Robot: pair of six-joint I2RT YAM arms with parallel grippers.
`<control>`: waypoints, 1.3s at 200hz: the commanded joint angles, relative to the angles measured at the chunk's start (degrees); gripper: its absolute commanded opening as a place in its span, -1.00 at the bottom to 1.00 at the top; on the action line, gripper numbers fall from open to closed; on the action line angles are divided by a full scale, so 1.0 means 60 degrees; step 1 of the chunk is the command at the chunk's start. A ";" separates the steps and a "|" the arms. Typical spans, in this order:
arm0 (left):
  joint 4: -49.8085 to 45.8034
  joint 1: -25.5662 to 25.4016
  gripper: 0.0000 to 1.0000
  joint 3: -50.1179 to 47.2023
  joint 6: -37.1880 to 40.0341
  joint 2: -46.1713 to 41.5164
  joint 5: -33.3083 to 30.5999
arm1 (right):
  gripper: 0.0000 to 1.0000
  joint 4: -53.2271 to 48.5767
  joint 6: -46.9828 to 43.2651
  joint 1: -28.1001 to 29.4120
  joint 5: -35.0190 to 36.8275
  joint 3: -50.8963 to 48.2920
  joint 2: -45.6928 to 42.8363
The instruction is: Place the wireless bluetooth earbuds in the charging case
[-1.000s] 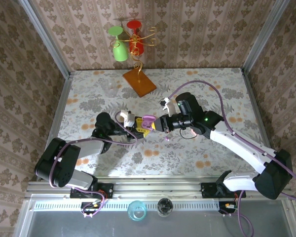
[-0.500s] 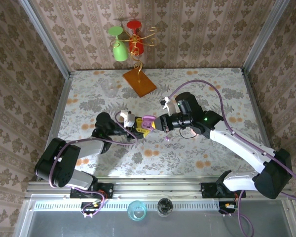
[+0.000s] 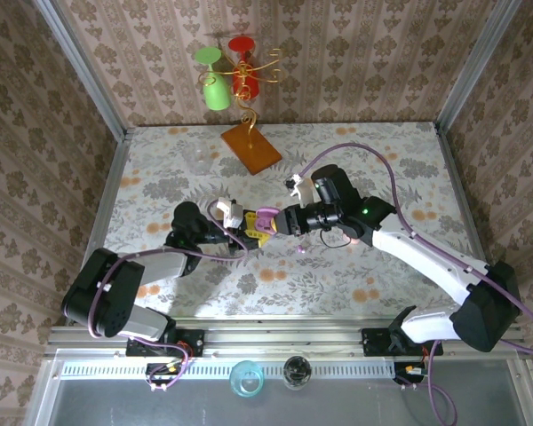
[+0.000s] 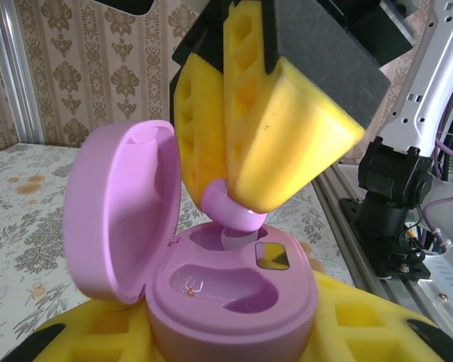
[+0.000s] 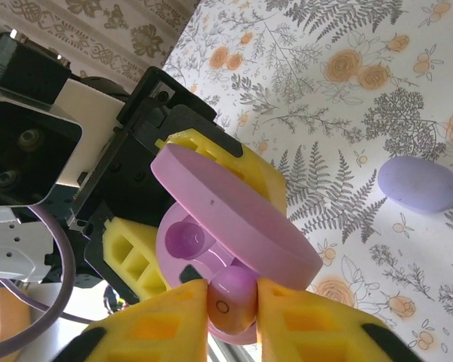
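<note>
As right pincer point(image 5: 232, 305) pinches it, earbud point(image 5: 231, 292) touches case point(image 5: 241, 222).

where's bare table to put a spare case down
Bare: the far strip from the orange stand base to the right wall, and the near middle between left arm and right arm. Crowded: centre, around the held pink case and lilac piece.

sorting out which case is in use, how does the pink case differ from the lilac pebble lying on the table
The pink case is hinged open, lid up; the lilac pebble shows no opening. The pink case is clamped in the left gripper; the lilac pebble lies free on the tablecloth. Both are smooth, rounded pastel plastic.
</note>
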 commanded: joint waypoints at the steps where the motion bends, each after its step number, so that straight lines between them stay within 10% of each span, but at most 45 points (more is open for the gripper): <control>1: 0.0006 -0.0030 -0.51 0.0204 0.0399 -0.0387 0.0099 | -0.38 -0.0033 0.0017 -0.0008 0.0339 0.0245 -0.0166; 62: 0.0098 0.0195 -0.51 0.0067 0.0471 -0.0477 -0.0059 | -0.10 0.0768 0.0261 -0.0343 0.0771 -0.0667 -0.1348; 121: -0.0008 0.0904 -0.51 -0.0287 0.0519 -0.1123 -0.0291 | 0.02 0.0032 0.1198 -0.0643 0.3679 -0.2293 -0.2397; 260: -0.0388 0.3387 -0.50 -0.1041 0.0092 -0.2513 -0.0994 | 0.09 -0.3119 0.1075 0.2667 1.0722 0.0211 0.3906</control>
